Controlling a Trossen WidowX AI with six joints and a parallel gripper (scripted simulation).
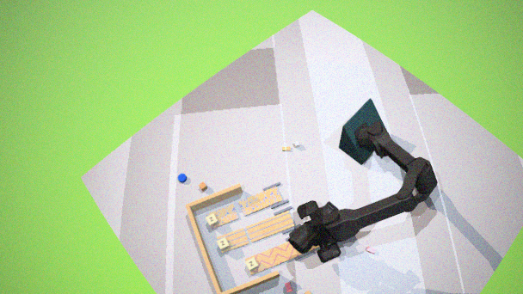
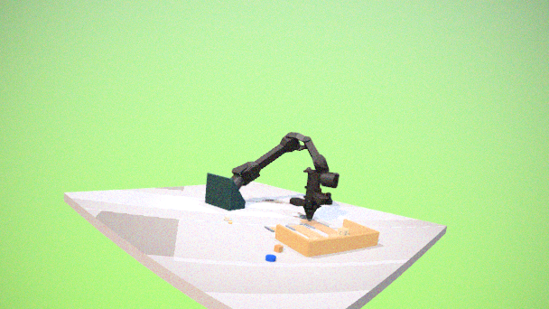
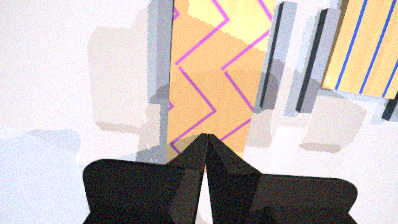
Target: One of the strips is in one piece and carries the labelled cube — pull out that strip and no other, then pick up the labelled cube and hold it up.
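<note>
One pale bench [image 1: 228, 146] [image 2: 217, 276], banded with shadow, lies before us against plain green; our jaws [image 1: 301, 241] [image 2: 310, 219] are pressed together over the zigzag strip [image 1: 275, 256] [image 2: 308, 223] [image 3: 210, 80]; its marked cube [image 1: 252, 263] sits on its far end.

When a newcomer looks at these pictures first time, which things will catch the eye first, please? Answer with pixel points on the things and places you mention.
Probably the black arm [image 1: 366, 217] [image 2: 271, 158], reaching from its dark green base [image 1: 349, 148] [image 2: 218, 191] to the strips. Next, the orange tray frame [image 1: 202, 249] [image 2: 343, 245] around three cubes marked alike. Beyond one corner, outside it, a bright blue disc [image 1: 182, 178] [image 2: 270, 257] stands out.
</note>
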